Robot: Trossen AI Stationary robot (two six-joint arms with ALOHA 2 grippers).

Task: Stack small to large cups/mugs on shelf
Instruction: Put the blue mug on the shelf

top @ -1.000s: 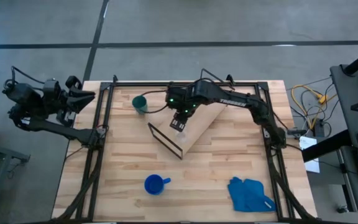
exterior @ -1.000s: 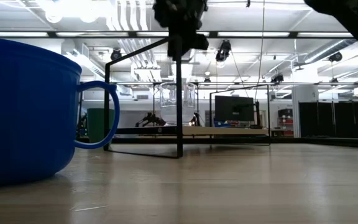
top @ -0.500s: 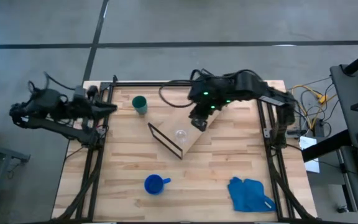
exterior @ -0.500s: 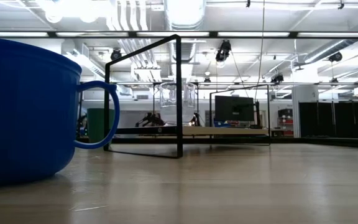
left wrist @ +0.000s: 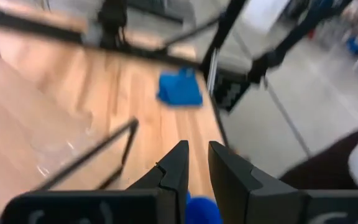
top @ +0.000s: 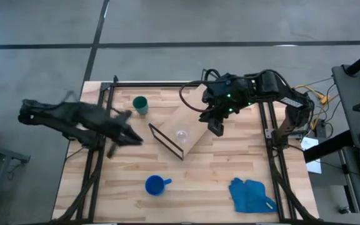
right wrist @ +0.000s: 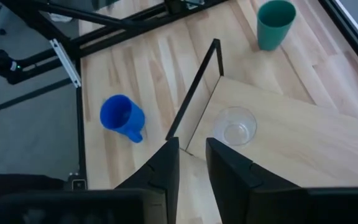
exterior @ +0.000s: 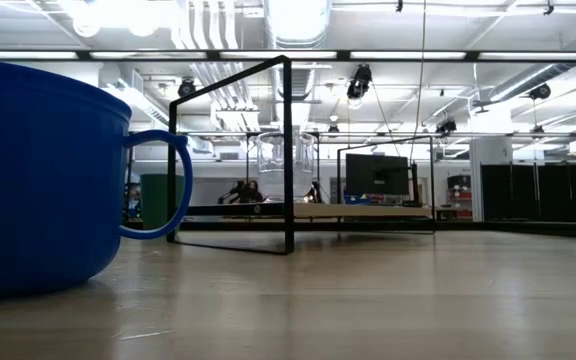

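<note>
Since a moment ago, high view: left pincer (top: 132, 139), blurred, has swung over the table (top: 130, 200); right pincer (top: 215, 127) has backed off the shelf (top: 192, 119), where the glass cup (top: 181, 134) stands. Low view: blue mug (exterior: 43, 180) is cut off. Wrist views: both pincers sit slightly apart, empty.

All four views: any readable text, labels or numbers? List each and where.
None readable.
Glass cup, blue mug, green cup, shelf: no markings visible.
Left arm: blurred, nothing legible.
Right arm: no lettering shows.
</note>
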